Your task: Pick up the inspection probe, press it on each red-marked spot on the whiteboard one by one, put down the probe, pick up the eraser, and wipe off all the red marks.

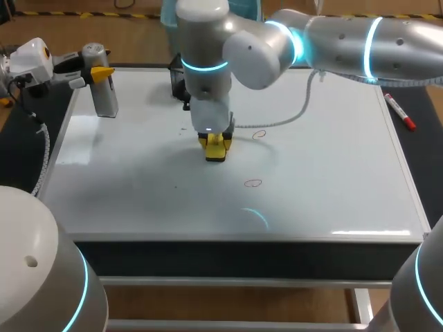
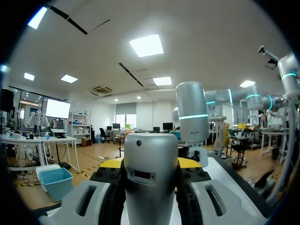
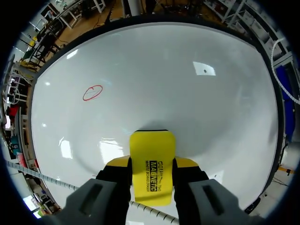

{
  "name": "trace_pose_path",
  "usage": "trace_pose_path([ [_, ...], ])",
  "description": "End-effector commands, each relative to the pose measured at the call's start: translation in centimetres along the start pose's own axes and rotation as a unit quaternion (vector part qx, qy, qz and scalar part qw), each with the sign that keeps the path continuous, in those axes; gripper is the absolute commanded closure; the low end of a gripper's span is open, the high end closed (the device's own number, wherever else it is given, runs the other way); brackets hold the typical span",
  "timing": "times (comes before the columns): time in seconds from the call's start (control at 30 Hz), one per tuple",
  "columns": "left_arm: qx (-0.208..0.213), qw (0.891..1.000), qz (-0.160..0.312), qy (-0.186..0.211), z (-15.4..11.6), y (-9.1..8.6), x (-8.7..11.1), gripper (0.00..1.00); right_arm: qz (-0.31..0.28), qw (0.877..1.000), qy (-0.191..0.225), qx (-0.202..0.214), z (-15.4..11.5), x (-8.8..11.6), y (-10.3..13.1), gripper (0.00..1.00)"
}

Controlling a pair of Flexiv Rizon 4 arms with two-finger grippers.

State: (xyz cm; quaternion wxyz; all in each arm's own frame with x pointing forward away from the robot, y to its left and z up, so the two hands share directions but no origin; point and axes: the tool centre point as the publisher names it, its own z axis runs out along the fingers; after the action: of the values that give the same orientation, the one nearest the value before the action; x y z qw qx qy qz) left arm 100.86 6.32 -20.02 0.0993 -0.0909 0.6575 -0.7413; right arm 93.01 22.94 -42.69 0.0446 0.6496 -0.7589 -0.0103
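Note:
The silver inspection probe (image 1: 102, 93) is held in the air over the whiteboard's (image 1: 332, 173) far left corner, with my left gripper (image 1: 102, 72) shut on it. The left wrist view shows the probe (image 2: 150, 173) filling the space between that gripper's (image 2: 150, 164) fingers. My right gripper (image 1: 216, 140) is over the board's middle, shut on the yellow eraser (image 1: 216, 149), which rests on the board. In the right wrist view the eraser (image 3: 152, 168) sits between the fingers of the right gripper (image 3: 151, 165). Two red ovals remain: a red mark (image 1: 259, 134) just right of the eraser and a nearer red mark (image 1: 253, 183). One red oval (image 3: 92, 92) lies ahead of the eraser.
A red marker pen (image 1: 400, 112) lies on the dark table right of the board. A black box (image 1: 177, 79) stands at the board's far edge behind my right arm. A grey cable (image 1: 291, 116) hangs from that arm over the board.

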Motion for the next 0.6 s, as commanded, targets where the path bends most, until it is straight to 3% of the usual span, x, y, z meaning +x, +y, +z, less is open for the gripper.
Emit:
trace_pose_path([
  [0.03, 0.000, 1.000, 0.000, 0.000, 0.0, -0.1, 0.0, 1.00, 0.004, 1.000, -0.008, 0.008, -0.5, 1.8, 0.2, 1.00],
  [0.2, 0.000, 1.000, 0.000, 0.000, 0.0, -0.1, 0.0, 1.00, 0.007, 1.000, -0.021, 0.022, -2.0, 2.4, 0.2, 1.00],
  [0.33, 0.000, 1.000, 0.000, 0.000, 0.0, -0.1, 0.0, 1.00, -0.006, 0.999, -0.033, 0.032, -5.1, 3.2, 0.1, 1.00],
  [0.6, 0.000, 1.000, 0.000, 0.000, 0.0, -0.1, 0.0, 1.00, -0.004, 0.999, -0.046, 0.023, -7.8, 6.0, -2.1, 1.00],
])
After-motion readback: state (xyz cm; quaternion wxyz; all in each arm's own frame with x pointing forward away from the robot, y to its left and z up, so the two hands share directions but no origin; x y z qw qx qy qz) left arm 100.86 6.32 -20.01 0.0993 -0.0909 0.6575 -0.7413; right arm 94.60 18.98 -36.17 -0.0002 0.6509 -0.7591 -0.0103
